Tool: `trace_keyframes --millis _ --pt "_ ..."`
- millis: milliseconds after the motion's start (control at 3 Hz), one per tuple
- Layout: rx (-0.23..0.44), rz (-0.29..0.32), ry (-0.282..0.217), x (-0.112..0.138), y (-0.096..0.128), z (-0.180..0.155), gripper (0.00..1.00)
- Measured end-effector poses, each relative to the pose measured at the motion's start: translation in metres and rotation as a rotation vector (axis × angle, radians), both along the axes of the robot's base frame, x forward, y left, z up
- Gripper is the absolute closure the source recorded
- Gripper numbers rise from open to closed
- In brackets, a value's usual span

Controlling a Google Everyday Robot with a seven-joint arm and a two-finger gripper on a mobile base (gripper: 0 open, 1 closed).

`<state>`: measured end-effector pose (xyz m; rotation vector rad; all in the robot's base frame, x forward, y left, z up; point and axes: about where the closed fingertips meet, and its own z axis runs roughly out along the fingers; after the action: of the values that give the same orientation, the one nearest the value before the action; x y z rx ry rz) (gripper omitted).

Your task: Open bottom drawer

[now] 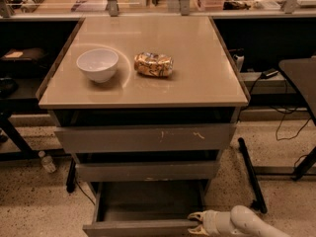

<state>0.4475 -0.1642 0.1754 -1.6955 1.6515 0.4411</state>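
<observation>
The bottom drawer (140,228) is the lowest of three grey drawers in the cabinet. It stands pulled out toward me, and its grey tray interior (148,201) shows empty. My gripper (193,222) is at the right end of the drawer's low front. One finger (196,215) lies inside the rim and the other in front of it, and the gripper is partly open astride the front edge. The white arm (247,223) reaches in from the lower right.
The mid-width drawer (145,171) and the wide scratched top drawer (143,138) sit above, slightly out. A white bowl (98,64) and a crumpled snack bag (154,64) lie on the cabinet top (197,83). A black table leg (251,174) stands at right, and a bottle (47,162) lies on the floor at left.
</observation>
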Motion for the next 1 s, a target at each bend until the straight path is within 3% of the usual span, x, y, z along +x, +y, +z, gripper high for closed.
trace_keyframes --millis 1000 --pt "0.003 -0.003 0.028 0.006 0.007 -0.012 0.03"
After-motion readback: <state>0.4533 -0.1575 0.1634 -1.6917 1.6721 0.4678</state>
